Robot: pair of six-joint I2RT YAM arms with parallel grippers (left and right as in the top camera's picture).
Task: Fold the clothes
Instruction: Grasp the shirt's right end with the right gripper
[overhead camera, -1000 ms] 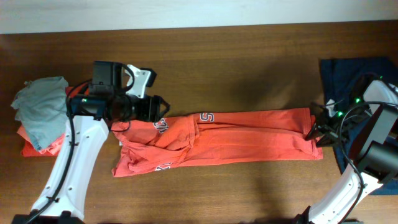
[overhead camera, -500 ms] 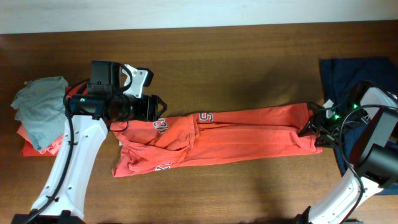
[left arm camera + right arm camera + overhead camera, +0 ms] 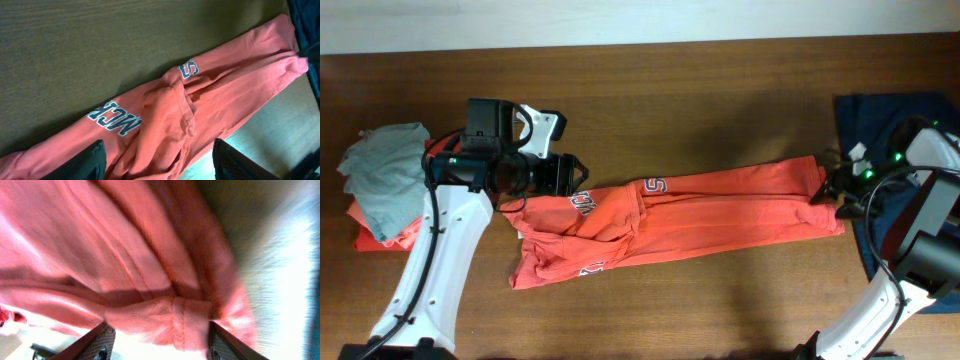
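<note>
The orange-red T-shirt (image 3: 720,210) lies in a long rumpled band across the table, its grey-white lettering (image 3: 112,119) facing up. My left gripper (image 3: 570,177) hovers open over the bunched left part of the shirt (image 3: 165,100), and nothing is between its fingers (image 3: 97,160). My right gripper (image 3: 828,192) is at the shirt's right end. Its jaws stand apart, and a folded hem of the shirt (image 3: 190,317) lies across the gap between them. This view is blurred.
A grey garment (image 3: 385,170) sits on a salmon one (image 3: 375,240) at the left edge. A navy garment (image 3: 875,115) lies at the right edge, partly under my right arm. The brown wooden table (image 3: 700,90) stretches behind the shirt.
My right gripper has moved toward the far side. The shirt's right end moved with it, and the whole shirt slid slightly right. The left arm has barely moved.
</note>
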